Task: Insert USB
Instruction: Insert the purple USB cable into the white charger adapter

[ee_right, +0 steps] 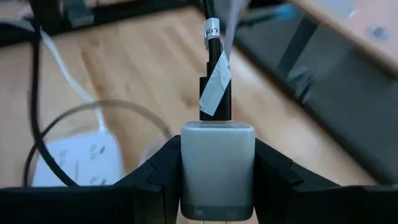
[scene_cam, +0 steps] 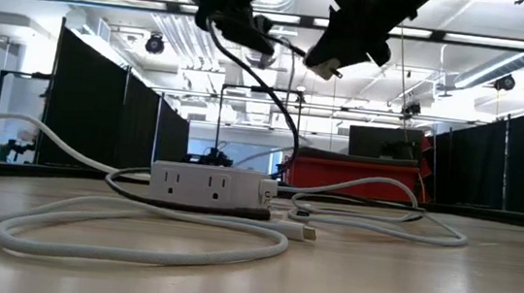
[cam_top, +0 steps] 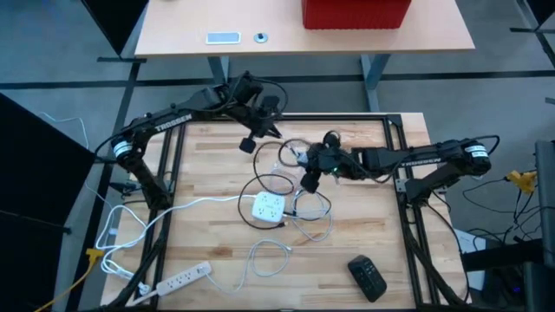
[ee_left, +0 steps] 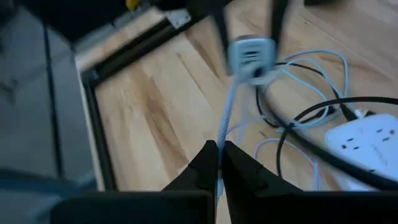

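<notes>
My right gripper point(ee_right: 217, 186) is shut on a white USB charger block point(ee_right: 217, 158), held above the table's middle point(cam_top: 310, 178). A black USB plug with a white tape strip point(ee_right: 215, 93) stands on the block's front face; how deep it sits, I cannot tell. My left gripper point(ee_left: 219, 163) is shut on the plug's cable just beyond it, toward the far left point(cam_top: 250, 141). In the left wrist view the block point(ee_left: 252, 56) shows straight ahead of the fingers. A white outlet cube point(cam_top: 267, 208) lies flat on the table below, among cable loops. My left gripper pinches the USB cable point(ee_left: 221, 134) between its two fingers, a short way back from the plug. The cable runs straight ahead from the fingertips to the block, clear of the table. My right gripper pinches the charger block by two opposite sides point(ee_right: 189, 168), one finger point(ee_right: 155, 177) on each. The block's front face points away from the gripper, toward my left gripper. It is lifted clear of the table.
Black and white cables point(cam_top: 299, 212) loop around the outlet cube. A long white power strip point(cam_top: 182, 277) lies at the near left, a black device point(cam_top: 368, 277) at the near right. A black frame point(cam_top: 399, 173) borders the table. Beyond stands another table with a red box point(cam_top: 355, 13).
</notes>
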